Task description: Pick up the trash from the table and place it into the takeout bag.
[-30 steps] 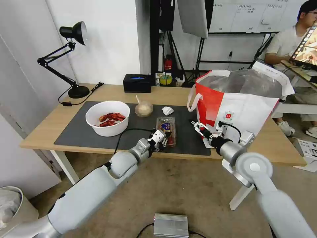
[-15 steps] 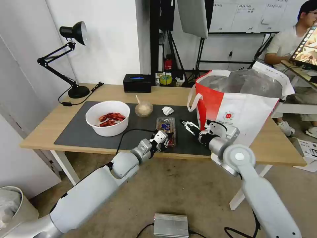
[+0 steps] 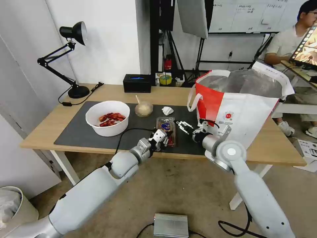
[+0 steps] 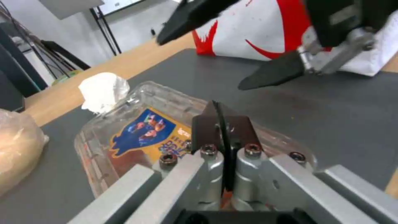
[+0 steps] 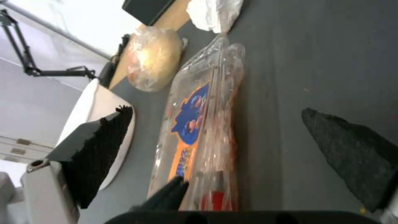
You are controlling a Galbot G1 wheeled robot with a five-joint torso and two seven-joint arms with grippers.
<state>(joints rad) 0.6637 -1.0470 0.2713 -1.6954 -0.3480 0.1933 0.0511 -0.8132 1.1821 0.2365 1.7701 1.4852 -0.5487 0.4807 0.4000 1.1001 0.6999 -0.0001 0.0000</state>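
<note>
Two grippers sit over the dark grey mat [image 3: 82, 130] near the front edge of the light-wood surface [image 3: 46, 127]. Left gripper [image 3: 164, 137] has its jaws pressed together at the near end of the clear hinged plastic tray [image 3: 166, 129]; left wrist view shows the closed tips [image 4: 224, 124] right on the tray's near rim [image 4: 136, 137], apparently pinching it. Right gripper [image 3: 182, 126] hangs just beside the tray's right side, jaws spread wide, holding nothing; right wrist view shows the tray [image 5: 199, 130] between its two black fingers [image 5: 104, 149], not touched. Tray lies flat on the mat, blue-and-orange label up. Crumpled white tissue [image 3: 167, 110] sits just behind the tray. Small round beige sauce cup [image 3: 144, 109] is left of the tissue. White round bowl of red crayfish shells [image 3: 107, 118] is further left on the mat. Takeout bag [image 3: 241, 102] stands upright on the right part of the surface, mouth open, foil lining showing. Black rectangular box [image 3: 137, 83] and black desk lamp [image 3: 71, 59] stand at the back.
</note>
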